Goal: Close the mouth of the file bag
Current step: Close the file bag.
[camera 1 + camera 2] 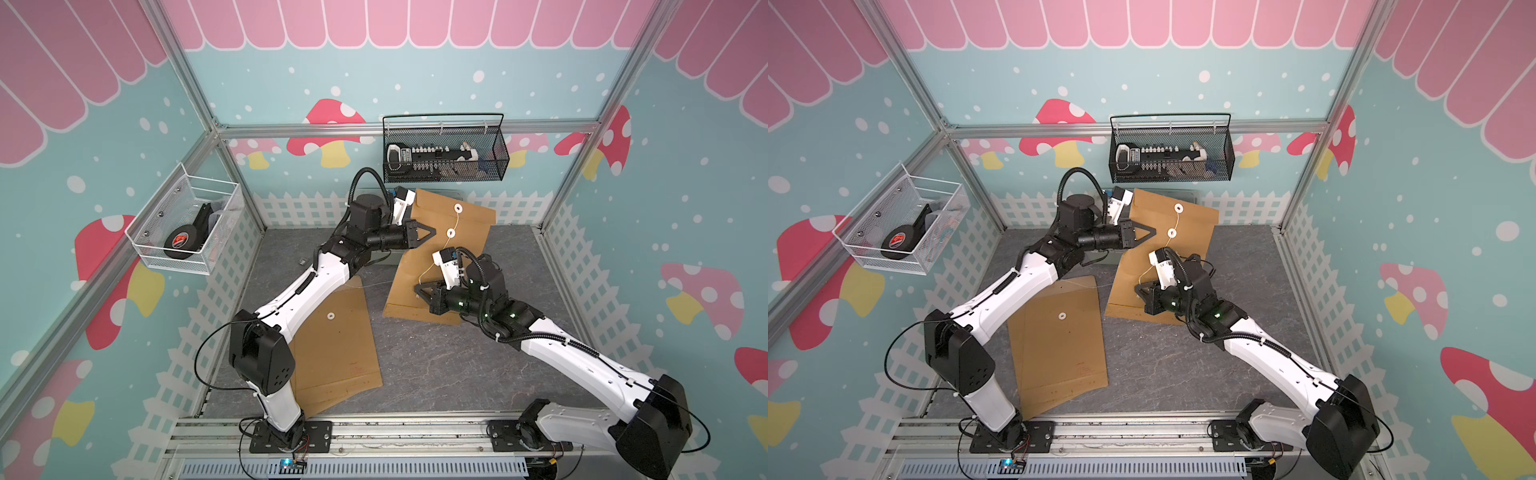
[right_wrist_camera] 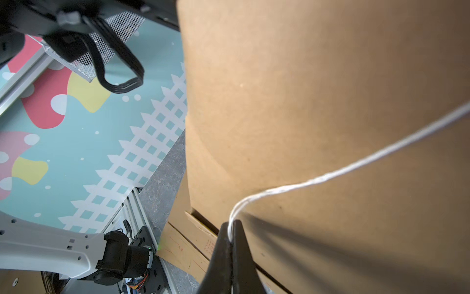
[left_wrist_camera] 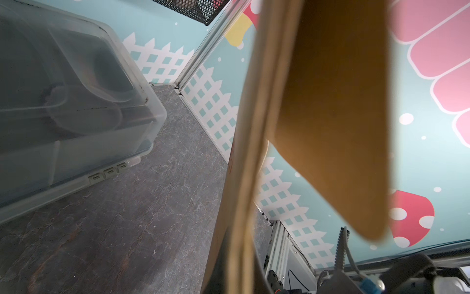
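Note:
A brown file bag (image 1: 469, 237) (image 1: 1192, 241) is held up above the floor, with two white buttons (image 1: 458, 208) on its face. A white string (image 1: 428, 272) runs from the buttons down to my right gripper (image 1: 417, 287) (image 1: 1137, 287). That gripper (image 2: 231, 229) is shut on the string (image 2: 330, 175), close to the bag's face (image 2: 305, 89). My left gripper (image 1: 432, 230) (image 1: 1154, 230) is shut on the bag's left edge. In the left wrist view the bag's edge (image 3: 239, 178) runs between the jaws of the left gripper (image 3: 236, 275). The flap (image 3: 330, 114) stands away from the body.
Other brown file bags (image 1: 332, 345) lie flat on the grey floor under the left arm. A clear plastic box (image 3: 63, 101) stands at the back behind the held bag. A black mesh basket (image 1: 444, 153) hangs on the back wall and a white wire basket (image 1: 187, 224) on the left wall.

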Controlling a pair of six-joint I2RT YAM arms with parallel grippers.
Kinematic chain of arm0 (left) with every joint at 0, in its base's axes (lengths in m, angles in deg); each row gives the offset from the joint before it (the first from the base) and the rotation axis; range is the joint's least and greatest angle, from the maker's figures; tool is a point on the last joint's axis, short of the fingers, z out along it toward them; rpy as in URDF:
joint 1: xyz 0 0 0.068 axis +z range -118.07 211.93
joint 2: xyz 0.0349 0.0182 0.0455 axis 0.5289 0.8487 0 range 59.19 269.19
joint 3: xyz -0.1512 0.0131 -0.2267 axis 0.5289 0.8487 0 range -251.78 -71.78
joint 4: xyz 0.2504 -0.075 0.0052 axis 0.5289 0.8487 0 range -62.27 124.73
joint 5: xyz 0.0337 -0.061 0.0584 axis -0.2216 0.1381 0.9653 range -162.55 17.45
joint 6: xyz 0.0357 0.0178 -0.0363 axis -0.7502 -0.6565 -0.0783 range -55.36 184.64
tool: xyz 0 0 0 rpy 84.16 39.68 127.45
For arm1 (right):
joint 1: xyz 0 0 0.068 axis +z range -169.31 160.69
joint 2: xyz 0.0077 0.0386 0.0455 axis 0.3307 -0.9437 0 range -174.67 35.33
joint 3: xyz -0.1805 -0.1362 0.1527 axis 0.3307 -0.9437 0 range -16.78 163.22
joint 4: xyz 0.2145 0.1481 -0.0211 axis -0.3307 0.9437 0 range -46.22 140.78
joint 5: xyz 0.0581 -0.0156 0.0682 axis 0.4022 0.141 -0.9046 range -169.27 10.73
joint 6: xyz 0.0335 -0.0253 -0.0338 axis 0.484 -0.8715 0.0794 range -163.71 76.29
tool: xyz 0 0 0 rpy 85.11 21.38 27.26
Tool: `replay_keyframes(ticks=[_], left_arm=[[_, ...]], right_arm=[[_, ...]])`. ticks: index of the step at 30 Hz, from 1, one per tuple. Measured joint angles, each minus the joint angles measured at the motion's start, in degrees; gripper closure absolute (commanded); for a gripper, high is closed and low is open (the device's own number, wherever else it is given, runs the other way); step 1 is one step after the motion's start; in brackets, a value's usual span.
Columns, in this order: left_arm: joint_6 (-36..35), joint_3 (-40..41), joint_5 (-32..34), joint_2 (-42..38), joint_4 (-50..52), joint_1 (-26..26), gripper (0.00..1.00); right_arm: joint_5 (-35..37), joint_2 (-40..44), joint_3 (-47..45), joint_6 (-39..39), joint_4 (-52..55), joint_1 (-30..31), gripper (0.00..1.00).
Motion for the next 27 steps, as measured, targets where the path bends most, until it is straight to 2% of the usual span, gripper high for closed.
replay_keyframes(ticks=[11, 17, 21, 27], left_arm=[[0.8, 0.1, -2.6, 0.0, -3.6, 0.7, 1.00], [2.4, 2.5, -2.1, -0.2, -7.5, 1.6, 1.00], [3.2, 3.7, -1.6, -0.1, -9.0, 1.7, 1.00], [3.4, 4.0, -1.7, -0.1, -10.6, 1.5, 1.00]], right_arm=[[-0.5, 0.5, -3.0, 1.3, -2.5, -1.9, 1.00], [-0.3, 3.8, -4.7, 2.8, -2.8, -1.9, 1.00], [0.2, 5.6, -4.5, 2.7, -2.6, -1.7, 1.00], [1.1, 3.4, 0.0, 0.9, 0.0, 0.8, 1.00]])
